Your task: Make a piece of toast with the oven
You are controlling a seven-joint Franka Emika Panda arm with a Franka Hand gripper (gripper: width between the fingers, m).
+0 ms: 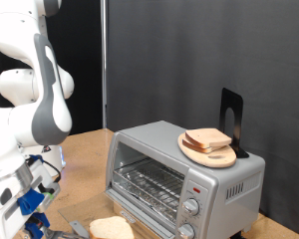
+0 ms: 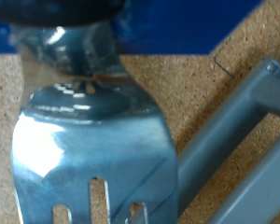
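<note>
Exterior view: I see arm at frame left, gripper (image 1: 28, 207) low at lower left, partly cut off; finger state not readable. Oven (image 1: 184, 177) at centre-right, door appears open, rack bare as far as visible. Piece of toast (image 1: 112, 229) on table at bottom edge, cropped; I judge loading not done. Stacked slices on wooden plate (image 1: 208, 147) atop oven.

Wrist view: metal spatula (image 2: 93, 154) fills frame over cork surface (image 2: 191, 89); grey bar (image 2: 238, 140) beside it. Fingers visible at top edge; toast not visible.

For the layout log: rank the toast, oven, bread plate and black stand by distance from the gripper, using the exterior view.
Measured from the gripper, low at the exterior view's left:
1. toast, on the table just to its right.
2. oven, centre-right.
3. bread plate, on top of the oven.
4. black stand, behind the plate, farthest right.
</note>
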